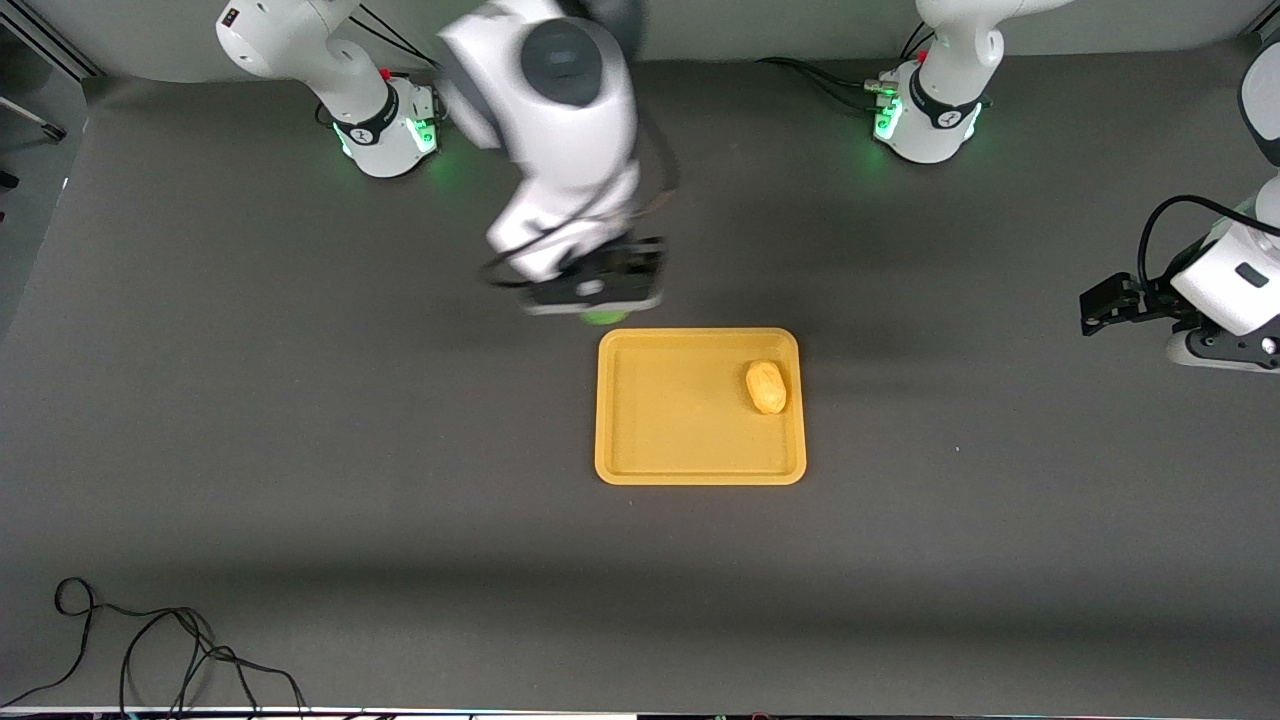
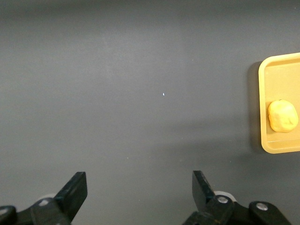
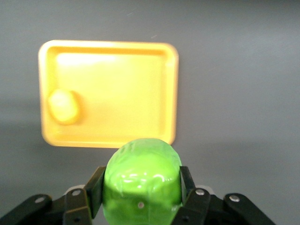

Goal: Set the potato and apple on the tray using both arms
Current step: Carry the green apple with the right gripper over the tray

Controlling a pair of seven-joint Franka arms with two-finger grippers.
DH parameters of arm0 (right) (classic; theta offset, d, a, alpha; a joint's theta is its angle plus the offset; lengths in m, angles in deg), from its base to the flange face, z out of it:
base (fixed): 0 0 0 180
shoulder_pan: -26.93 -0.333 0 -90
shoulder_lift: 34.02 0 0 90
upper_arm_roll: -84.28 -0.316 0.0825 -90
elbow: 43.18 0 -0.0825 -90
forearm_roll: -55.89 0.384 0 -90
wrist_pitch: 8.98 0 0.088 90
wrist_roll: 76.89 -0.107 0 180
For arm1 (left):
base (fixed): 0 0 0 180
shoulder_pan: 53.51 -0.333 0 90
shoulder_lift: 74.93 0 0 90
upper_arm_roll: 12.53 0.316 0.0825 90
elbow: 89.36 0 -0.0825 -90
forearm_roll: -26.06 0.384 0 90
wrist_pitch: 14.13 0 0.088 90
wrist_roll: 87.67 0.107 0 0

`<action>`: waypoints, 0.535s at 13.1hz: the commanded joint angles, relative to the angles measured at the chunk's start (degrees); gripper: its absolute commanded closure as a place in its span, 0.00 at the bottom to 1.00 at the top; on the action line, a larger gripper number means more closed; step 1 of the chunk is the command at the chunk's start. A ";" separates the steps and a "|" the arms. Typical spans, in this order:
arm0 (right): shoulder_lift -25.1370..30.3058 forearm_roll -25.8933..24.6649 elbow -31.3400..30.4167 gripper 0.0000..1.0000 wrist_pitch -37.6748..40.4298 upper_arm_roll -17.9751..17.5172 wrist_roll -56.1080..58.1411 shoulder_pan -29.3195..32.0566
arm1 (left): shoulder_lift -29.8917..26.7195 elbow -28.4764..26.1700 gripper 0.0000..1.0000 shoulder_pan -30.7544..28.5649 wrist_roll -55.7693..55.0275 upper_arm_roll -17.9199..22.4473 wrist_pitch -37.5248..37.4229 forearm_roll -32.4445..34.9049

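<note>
The yellow-orange tray (image 1: 680,440) lies mid-table. The tan potato (image 1: 766,387) rests in it, toward the left arm's end. My right gripper (image 1: 598,292) hangs over the table just outside the tray's rim on the robots' side, shut on the green apple (image 1: 604,317). In the right wrist view the apple (image 3: 143,178) fills the right gripper (image 3: 140,177), with the tray (image 3: 122,89) and potato (image 3: 64,107) below. My left gripper (image 1: 1100,305) waits open and holds nothing at the left arm's end of the table. The left wrist view shows the left gripper (image 2: 139,183) wide apart, with the tray (image 2: 265,140) and potato (image 2: 283,116) at the side.
A black cable (image 1: 150,650) lies coiled near the table's front edge toward the right arm's end. The dark grey table mat (image 1: 300,450) surrounds the tray on all sides. The arm bases (image 1: 390,125) glow green along the robots' side.
</note>
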 commanded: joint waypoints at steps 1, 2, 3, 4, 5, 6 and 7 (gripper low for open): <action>-8.35 1.11 7.35 0.70 -3.64 -2.26 -4.97 1.34 | 1.02 2.40 0.00 0.54 0.62 0.24 -0.19 -0.72; -10.89 1.11 7.34 0.69 -5.58 -2.27 -5.06 1.17 | 1.20 2.41 0.00 0.54 0.52 0.33 -0.19 -0.72; -13.44 1.03 7.26 0.69 -8.12 -2.27 -5.06 1.08 | 1.12 2.41 0.00 0.46 0.61 0.25 -0.27 -0.72; -15.81 0.85 6.99 0.69 -10.67 -2.27 -5.06 1.08 | 1.03 2.41 0.00 0.37 0.61 0.24 -0.45 -0.81; -18.36 0.76 6.99 0.69 -13.83 -2.27 -5.06 1.08 | 1.12 2.41 0.00 0.46 0.61 0.24 -0.19 -0.81; -20.47 0.67 6.99 0.69 -17.26 -2.27 -5.49 1.16 | 1.20 2.41 0.00 0.37 0.70 0.24 -0.10 -0.81; -22.32 0.67 6.99 0.69 -20.33 -2.18 -6.02 1.17 | 1.20 2.41 0.00 0.19 1.05 0.24 -0.01 -0.81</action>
